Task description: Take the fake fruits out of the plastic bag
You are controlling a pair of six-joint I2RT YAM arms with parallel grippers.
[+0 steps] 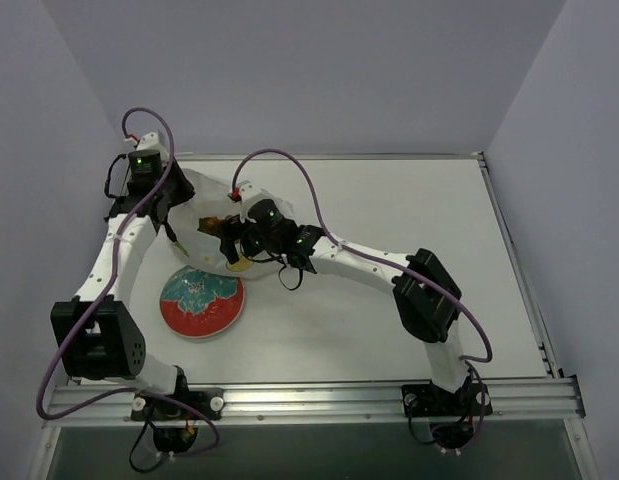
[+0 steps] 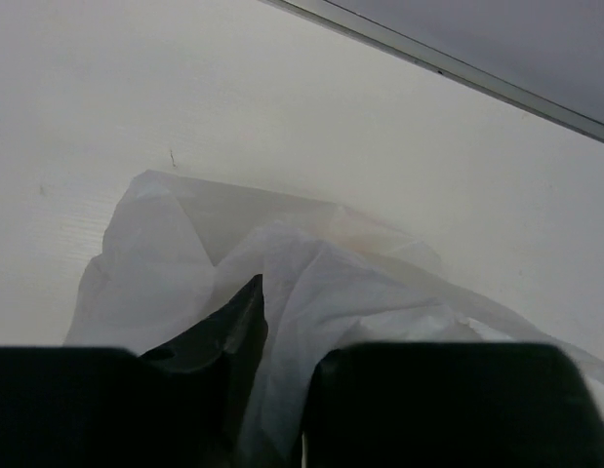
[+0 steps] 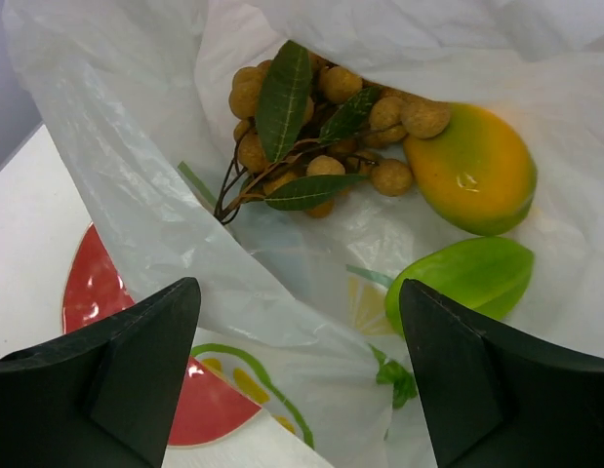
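at the mouth of the plastic bag (image 3: pixel 136 195), the right gripper (image 3: pixel 297 292) hung with its two fingers spread wide apart, gripping nothing. just beyond them, inside the bag, lay the fake fruits (image 3: pixel 389 177): a bunch of tan-brown balls (image 3: pixel 326 127) on dark stems with long green leaves, a yellow-orange fruit (image 3: pixel 477 171) with a green blush touching the bunch, and a smooth green fruit (image 3: pixel 467 278) just beside it. the left gripper (image 2: pixel 287 341) had its fingers drawn close, a fold of the bag's thin, crinkled white film pinched between them at the bag's left side. the bag sat near the far left corner of the table (image 1: pixel 389 210), its printed lower edge overlapping a red-rimmed teal plate (image 1: pixel 201 305) that lay toward the near edge.
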